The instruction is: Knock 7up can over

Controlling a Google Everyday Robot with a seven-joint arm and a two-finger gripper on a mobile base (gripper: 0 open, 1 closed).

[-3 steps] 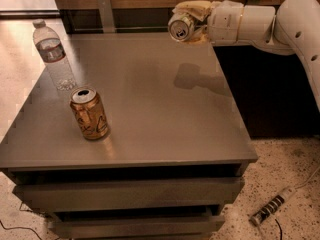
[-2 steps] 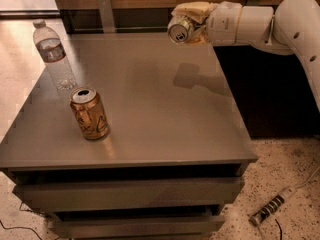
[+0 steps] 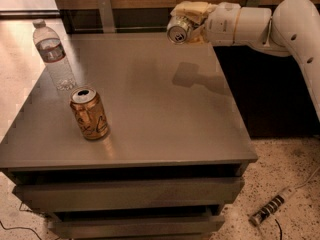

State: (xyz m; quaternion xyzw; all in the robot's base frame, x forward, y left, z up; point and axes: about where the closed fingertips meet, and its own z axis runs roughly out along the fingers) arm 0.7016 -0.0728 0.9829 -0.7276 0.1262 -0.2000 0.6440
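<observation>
A small silver can, the 7up can [image 3: 179, 30], is held in the air over the far right part of the grey table [image 3: 165, 129]. It lies on its side with its pull-tab top facing the camera. My gripper [image 3: 189, 20], with tan fingers, is shut around it, and the white arm reaches in from the right. The can's label is hidden by the fingers. The shadow of can and gripper falls on the tabletop below.
An orange-brown can [image 3: 89, 113] stands upright at the table's front left. A clear water bottle [image 3: 54, 55] stands at the left edge behind it. Drawers sit under the tabletop. A power strip [image 3: 270, 210] lies on the floor at the right.
</observation>
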